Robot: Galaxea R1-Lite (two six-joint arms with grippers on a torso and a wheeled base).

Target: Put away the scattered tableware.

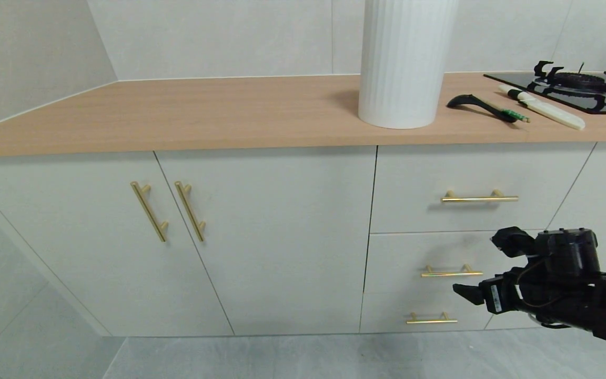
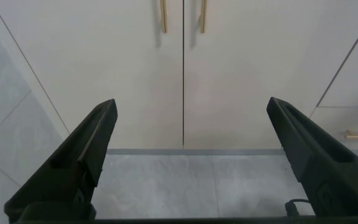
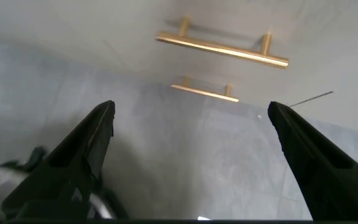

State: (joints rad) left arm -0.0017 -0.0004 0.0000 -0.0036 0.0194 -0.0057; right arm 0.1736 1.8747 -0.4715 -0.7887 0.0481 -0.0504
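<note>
On the wooden countertop (image 1: 203,113) at the right lie a black spoon with a green-patterned handle (image 1: 484,107) and a white knife (image 1: 542,107), side by side next to the hob. My right gripper (image 1: 474,263) hangs low at the right, in front of the drawers, open and holding nothing. In the right wrist view the right gripper (image 3: 191,111) faces two gold drawer handles (image 3: 222,48), some way off. My left gripper (image 2: 191,109) is open and holds nothing. It points at the foot of the double cabinet doors (image 2: 183,74).
A tall white ribbed container (image 1: 402,63) stands on the counter left of the spoon. A black gas hob (image 1: 579,87) sits at the far right. Below are two doors with gold handles (image 1: 149,210) and three drawers (image 1: 479,198). Grey tiled floor (image 1: 282,358) lies in front.
</note>
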